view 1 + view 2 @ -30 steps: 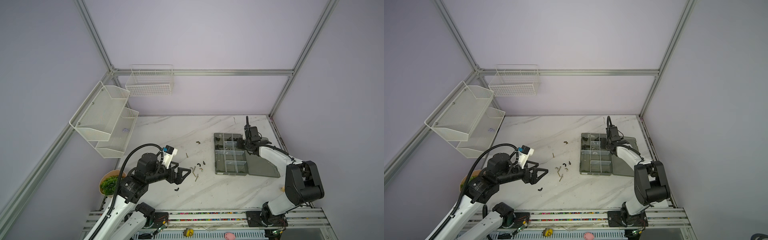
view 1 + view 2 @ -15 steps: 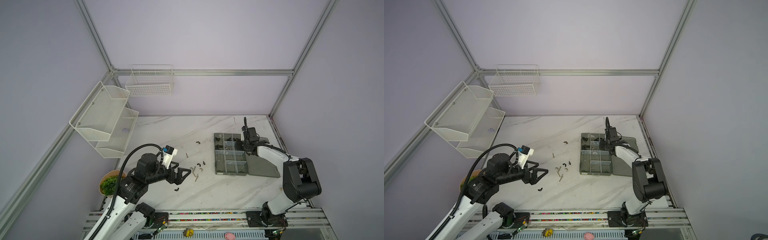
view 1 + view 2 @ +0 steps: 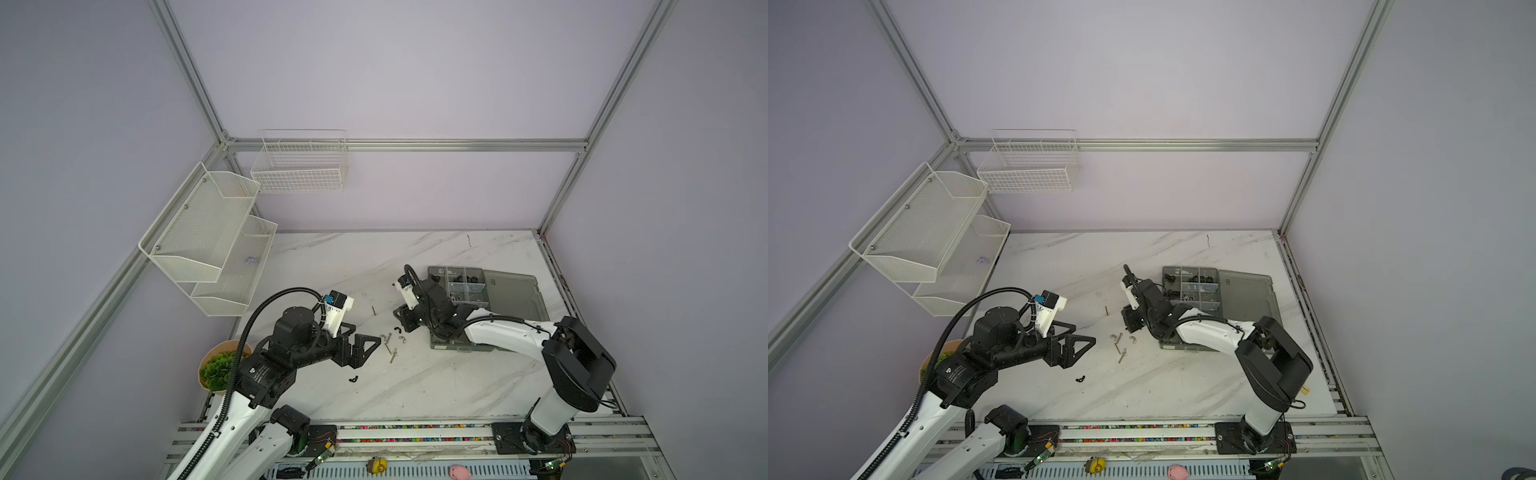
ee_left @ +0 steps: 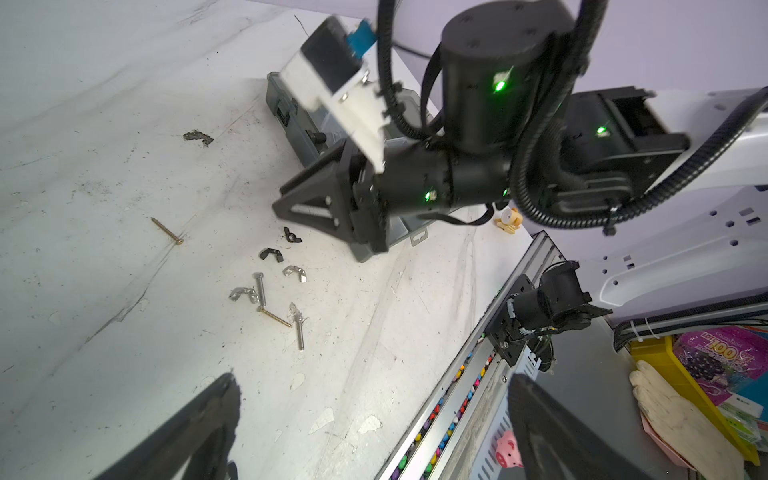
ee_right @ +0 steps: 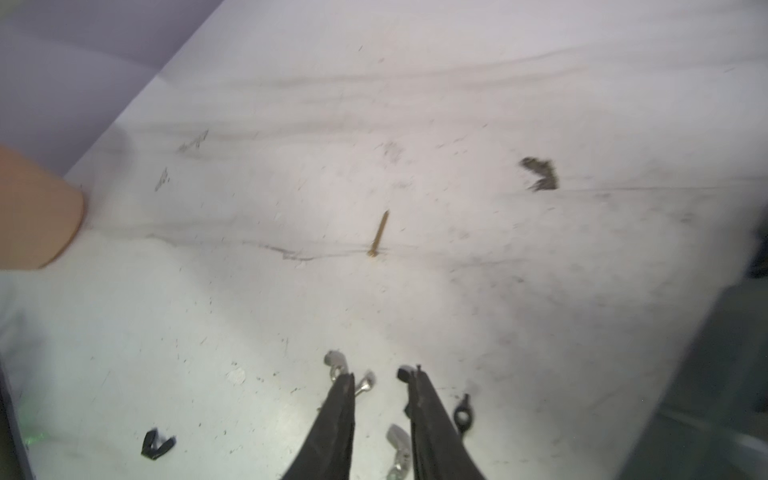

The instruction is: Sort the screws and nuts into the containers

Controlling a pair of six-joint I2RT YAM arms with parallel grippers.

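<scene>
Here the right gripper (image 5: 380, 376) hovers just over the loose screws and nuts (image 3: 390, 348) mid-table, its jaws a narrow gap apart and, through the blur, seemingly holding nothing. The left gripper (image 4: 372, 380) gapes wide, empty. The organizer box (image 3: 446, 346) lies right of them.

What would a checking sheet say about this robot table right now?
Surface: marble table, scuffed and marked.
Job's things: screws and wing nuts loose mid-table; organizer box open, partly filled.
Clutter: plant pot beside the left arm.
Grippers: left gripper open, empty; right gripper slightly open near the nuts, empty.
Cables: black conduit loops over the left arm.
Surroundings: mesh shelves, wire basket, lilac walls.
</scene>
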